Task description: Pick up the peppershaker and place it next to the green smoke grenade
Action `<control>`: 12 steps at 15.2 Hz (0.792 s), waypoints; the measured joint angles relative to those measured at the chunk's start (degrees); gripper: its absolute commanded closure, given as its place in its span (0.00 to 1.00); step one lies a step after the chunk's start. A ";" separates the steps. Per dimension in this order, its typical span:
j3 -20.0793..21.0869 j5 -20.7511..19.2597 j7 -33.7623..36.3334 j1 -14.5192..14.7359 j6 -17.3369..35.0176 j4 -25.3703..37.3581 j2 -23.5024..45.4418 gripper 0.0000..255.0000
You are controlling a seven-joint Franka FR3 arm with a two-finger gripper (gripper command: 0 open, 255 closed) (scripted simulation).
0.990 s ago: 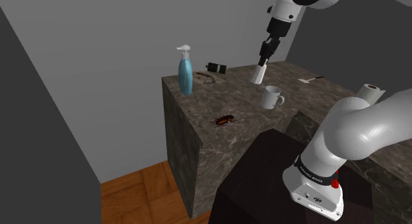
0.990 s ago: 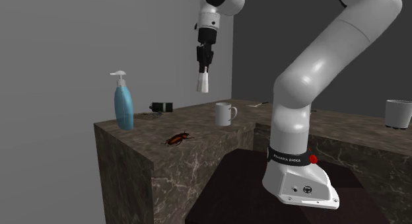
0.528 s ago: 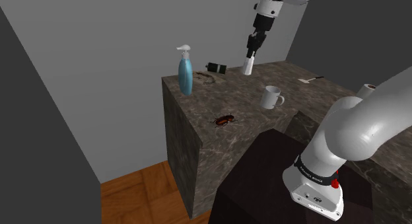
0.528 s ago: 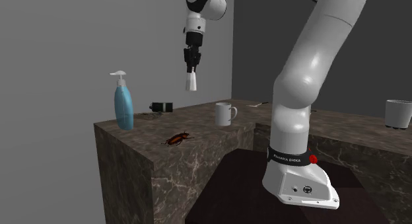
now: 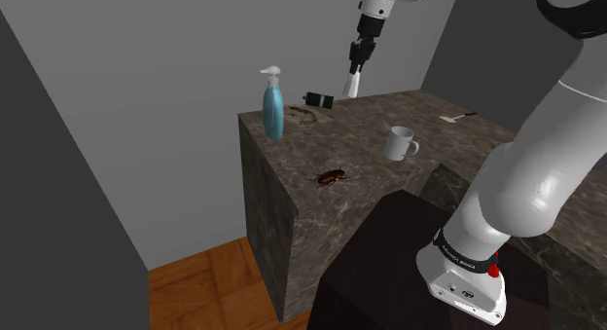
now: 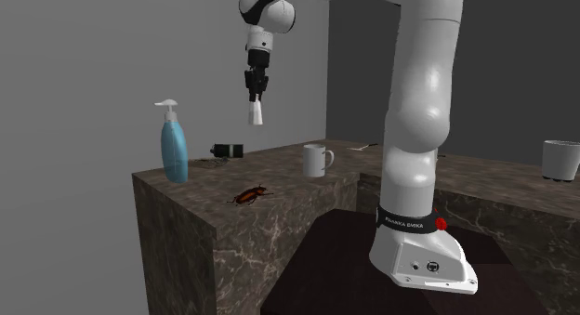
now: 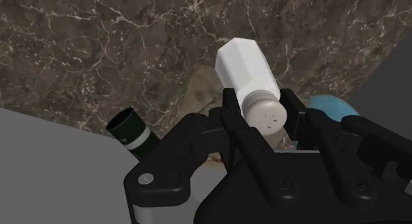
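Peppershaker (image 5: 351,85) now nearer grenade (image 5: 319,99), past mug (image 5: 399,143)

A home kitchen, by the look: a dark marble counter (image 5: 321,143) holds a white mug (image 5: 399,143), a blue soap pump (image 5: 273,106) and, nearer, a cockroach (image 5: 331,176). Wooden floor (image 5: 209,289) lies at left and grey walls (image 5: 146,85) stand behind.

Carried the pepper shaker (image 5: 349,86), clamped in the gripper (image 5: 356,65), further to the shoulder view's left and away from the stand. Left the space above the mug (image 5: 398,143). Now hanging just beside and above the dark grenade (image 5: 318,99). Arm stretched further out.
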 measured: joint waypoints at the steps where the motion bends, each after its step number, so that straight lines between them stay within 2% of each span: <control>1: -0.54 1.54 -1.13 -0.25 -0.53 3.09 3.02 1.00; 5: -1.73 7.22 -4.92 -2.68 -3.78 15.34 13.93 1.00; 9: -1.61 13.10 -7.77 -7.94 -9.55 31.43 26.03 1.00; 10: -1.29 14.40 -7.84 -9.42 -11.27 36.03 29.11 1.00; 12: 0.13 18.08 -7.44 -14.99 -17.49 51.98 38.92 1.00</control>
